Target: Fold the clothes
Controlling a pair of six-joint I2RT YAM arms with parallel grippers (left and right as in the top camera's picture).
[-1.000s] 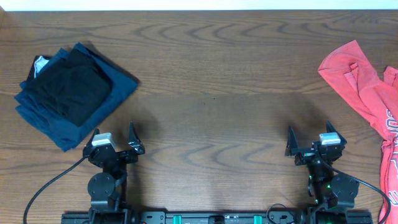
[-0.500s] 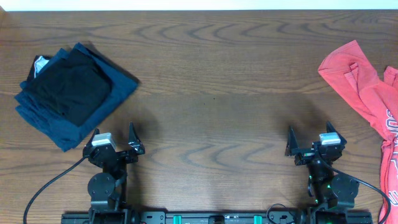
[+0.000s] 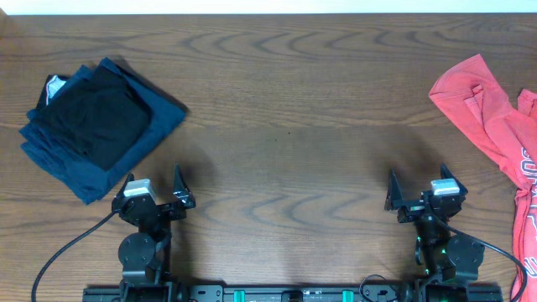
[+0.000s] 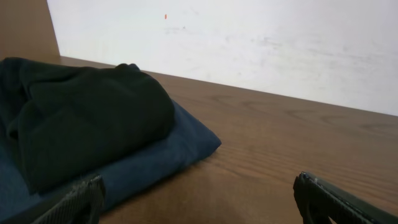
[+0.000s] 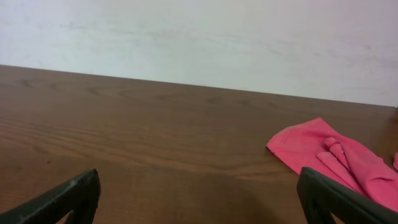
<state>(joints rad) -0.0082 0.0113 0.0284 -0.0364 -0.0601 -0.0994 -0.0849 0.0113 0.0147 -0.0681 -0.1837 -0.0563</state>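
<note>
Waiting exactly as a second ago, the left claw (image 3: pixel 153 181) and right claw (image 3: pixel 418 179) gape wide, empty. The shirt (image 3: pixel 487 117) lies crumpled, untouched; folding hasn't begun.

Coral-red T-shirt (image 3: pixel 491 117), crumpled and unfolded, at the right end of the table (image 3: pixel 285 101).
Lies low but bunched along the table's right edge, stretching from short of the far edge down toward the near one, and partly cut off by the overhead view. Shows a broad, rounded flap on the side nearest the table's middle, with rolled folds and ridges behind it. Carries a scrap of white lettering by the table's right edge, too cropped to read.
</note>
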